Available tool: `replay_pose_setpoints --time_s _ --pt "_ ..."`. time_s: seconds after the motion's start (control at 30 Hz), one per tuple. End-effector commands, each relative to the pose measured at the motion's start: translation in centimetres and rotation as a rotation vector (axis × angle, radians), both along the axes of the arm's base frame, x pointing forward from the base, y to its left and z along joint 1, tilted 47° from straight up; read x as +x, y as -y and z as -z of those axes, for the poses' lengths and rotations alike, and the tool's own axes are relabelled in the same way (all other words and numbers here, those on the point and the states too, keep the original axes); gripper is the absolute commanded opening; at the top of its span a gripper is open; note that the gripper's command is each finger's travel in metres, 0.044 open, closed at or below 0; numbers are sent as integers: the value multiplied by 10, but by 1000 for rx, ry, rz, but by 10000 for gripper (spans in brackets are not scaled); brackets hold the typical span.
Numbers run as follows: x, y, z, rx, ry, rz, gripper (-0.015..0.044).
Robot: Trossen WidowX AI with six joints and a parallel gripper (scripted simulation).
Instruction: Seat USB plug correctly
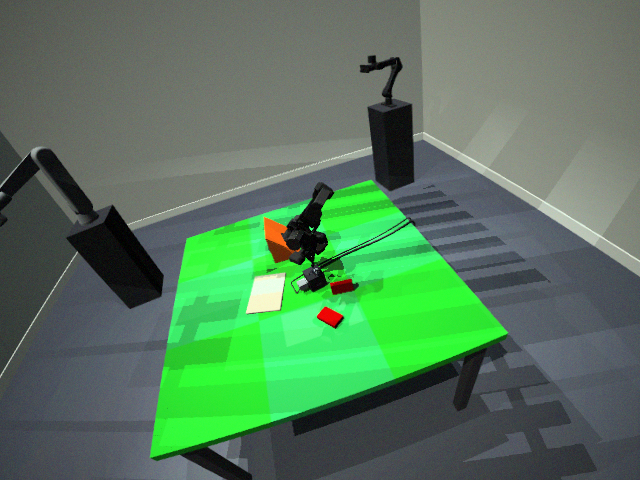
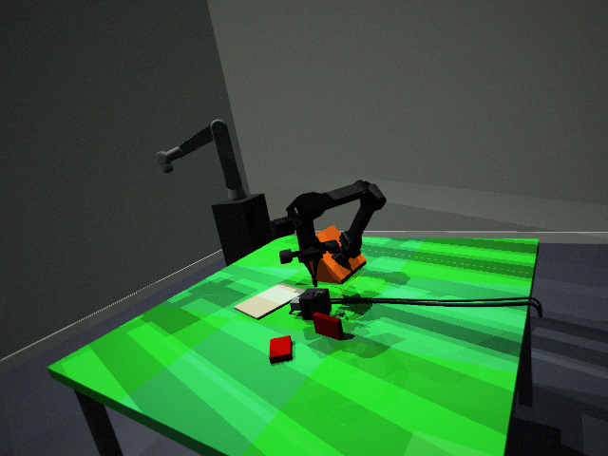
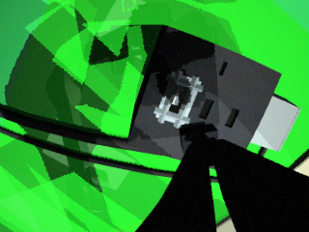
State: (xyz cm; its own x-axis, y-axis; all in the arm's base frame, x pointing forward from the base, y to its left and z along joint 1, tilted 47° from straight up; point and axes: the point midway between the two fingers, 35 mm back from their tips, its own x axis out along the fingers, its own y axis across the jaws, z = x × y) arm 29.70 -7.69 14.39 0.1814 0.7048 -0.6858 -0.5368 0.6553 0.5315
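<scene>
Closest to me on the green bench (image 2: 417, 392) lies a flat red block (image 2: 280, 349), well short of everything else. A little further in, a second red block (image 2: 328, 326) stands tilted on its edge just beside the cube (image 2: 314, 302), the dark power cube that sits near the middle of the bench. A pale grey stub (image 2: 294, 304) sticks out of the cube's side toward a cream sheet (image 2: 268, 300) lying flat next to it. Two black cables (image 2: 442, 301) run from the cube across the bench and drop over its far right edge.

The arm (image 2: 343, 206) bends down over the cube from behind, and its claw (image 2: 313, 280) points straight down, its tips hanging a little above the cube's top. The claw is clenched almost completely, gripping something thin; from the wrist view the tips (image 3: 199, 131) meet on a small dark piece that looks like the plug (image 3: 199, 130), though it is too small and dark to make out its form. Just beside the tips, on the cube's top face (image 3: 212, 91), sits the light metal socket (image 3: 180, 102), seen at a slant, with small dark slots next to it. I cannot tell whether the plug touches the socket.

Behind the arm stands an orange wedge (image 2: 334, 265). Beyond the bench edge, a dark pedestal (image 2: 240, 223) carries a grey camera arm (image 2: 206, 142).
</scene>
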Motion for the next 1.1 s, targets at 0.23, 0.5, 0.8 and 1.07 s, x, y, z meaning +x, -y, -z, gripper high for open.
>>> replay_pose_setpoints --time_s 0.23,0.5,0.8,1.07 --pt "0 0 0 -51 198 -192 0" --pt "0 0 0 -89 345 -336 0" --pt "0 0 0 -132 511 -498 0" --pt "0 0 0 -170 659 -641 0"
